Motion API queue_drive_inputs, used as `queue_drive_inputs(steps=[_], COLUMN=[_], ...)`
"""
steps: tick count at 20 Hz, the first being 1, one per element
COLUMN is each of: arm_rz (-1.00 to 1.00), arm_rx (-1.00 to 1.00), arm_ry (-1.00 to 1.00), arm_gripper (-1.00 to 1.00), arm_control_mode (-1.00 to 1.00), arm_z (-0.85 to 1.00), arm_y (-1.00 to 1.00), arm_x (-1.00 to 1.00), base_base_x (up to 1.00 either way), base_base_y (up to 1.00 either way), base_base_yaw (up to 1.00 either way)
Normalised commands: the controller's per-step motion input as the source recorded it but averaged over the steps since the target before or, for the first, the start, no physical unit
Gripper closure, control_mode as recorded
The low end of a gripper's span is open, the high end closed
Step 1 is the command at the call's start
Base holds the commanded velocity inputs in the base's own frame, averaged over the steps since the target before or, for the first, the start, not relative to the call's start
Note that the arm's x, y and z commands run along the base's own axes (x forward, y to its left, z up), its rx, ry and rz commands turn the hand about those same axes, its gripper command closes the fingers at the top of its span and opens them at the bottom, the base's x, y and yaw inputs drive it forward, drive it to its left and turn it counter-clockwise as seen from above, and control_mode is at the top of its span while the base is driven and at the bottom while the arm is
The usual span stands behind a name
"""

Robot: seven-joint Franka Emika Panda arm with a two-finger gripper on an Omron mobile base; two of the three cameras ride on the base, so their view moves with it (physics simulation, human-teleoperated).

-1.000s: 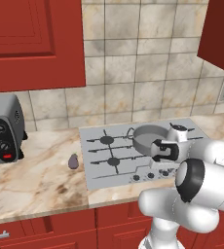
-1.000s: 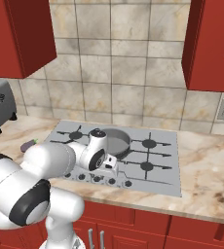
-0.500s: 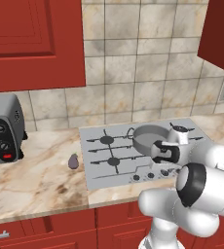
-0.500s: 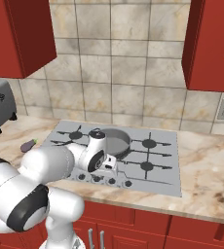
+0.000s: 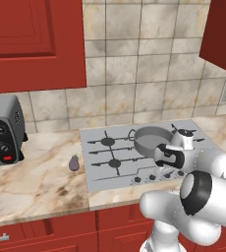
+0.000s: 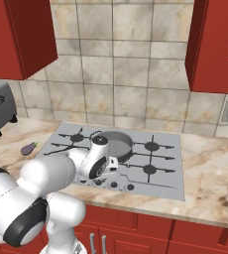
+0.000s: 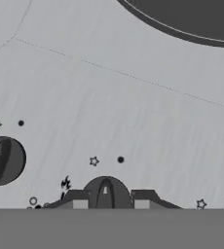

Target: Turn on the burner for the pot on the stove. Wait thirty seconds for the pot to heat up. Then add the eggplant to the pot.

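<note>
1. At the front edge of the flat light-grey stove point(image 5: 110, 142), the end effector point(image 7: 105, 203) is closed on a small round dark knob point(image 7: 105, 192), its two fingertips point(image 7: 80, 199) flanking it.
2. The knob looks rigid, small and smooth, likely to slip, so pinching its sides and twisting suits it.
3. The wide shallow grey metal pot point(image 6: 117, 143) sits on the middle burner, just behind the hand.
4. The tiny dark purple eggplant point(image 5: 74, 163) lies on the marble table point(image 5: 31, 177), left of the stove; light, smooth, best gripped across its middle.
5. The white arm bends low and forward, its wrist pointing down at the knob row.
</note>
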Motion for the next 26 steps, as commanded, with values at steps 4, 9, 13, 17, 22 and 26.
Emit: queue_drive_inputs(steps=[4,9,13,17,22,26], arm_rz=[0.43,0.44,0.45,0.47,0.47,0.46], arm_rx=[-0.08,-0.09,-0.07,-0.06,-0.04,-0.01], arm_ry=[-0.01,0.00,0.00,0.00,0.00,0.00], arm_gripper=[1.00,1.00,1.00,1.00,1.00,1.00], arm_control_mode=[-1.00,-1.00,-1.00,-1.00,-1.00,-1.00], arm_z=[-0.38,-0.45,-0.41,-0.41,-0.36,-0.23], arm_y=[0.00,0.00,0.00,0.00,0.00,0.00], arm_x=[-0.44,-0.49,-0.59,-0.75,-0.78,-0.64], base_base_x=[0.00,0.00,0.00,0.00,0.00,0.00], base_base_y=[0.00,0.00,0.00,0.00,0.00,0.00], base_base_yaw=[0.00,0.00,0.00,0.00,0.00,0.00])
